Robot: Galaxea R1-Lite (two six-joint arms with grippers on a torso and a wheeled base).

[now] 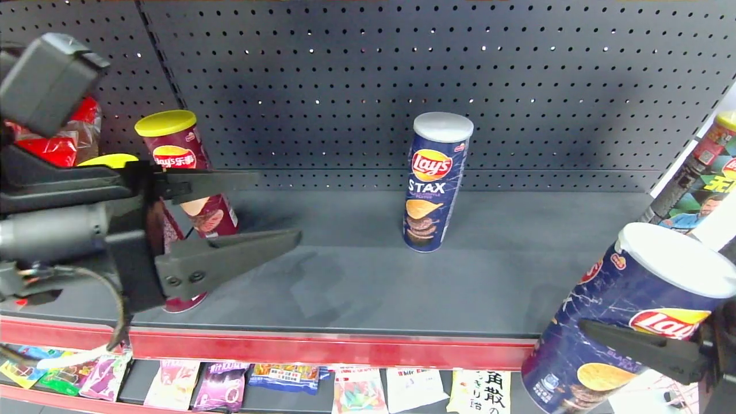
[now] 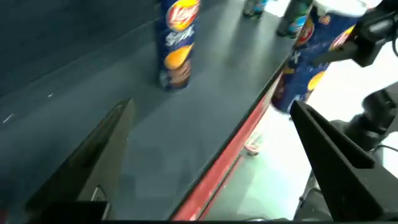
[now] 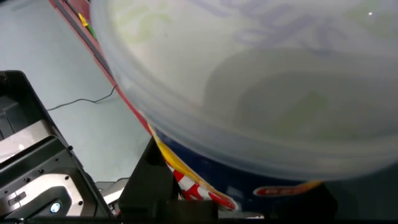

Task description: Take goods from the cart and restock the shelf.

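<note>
Held can: blue chip tube, tilted, just off the front edge of the shelf, at its right end.
Right gripper: clamped round it.
Left gripper: spread wide, empty, beside the maroon can.
Risk: the tube could catch the red lip or, released while tilted, topple toward the standing blue can.

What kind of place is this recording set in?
Likely a shop aisle, or a mock-up of one: a shelf backed by pegboard with a red front rail, chip cans standing on it, and snack packets on the tier below.
</note>
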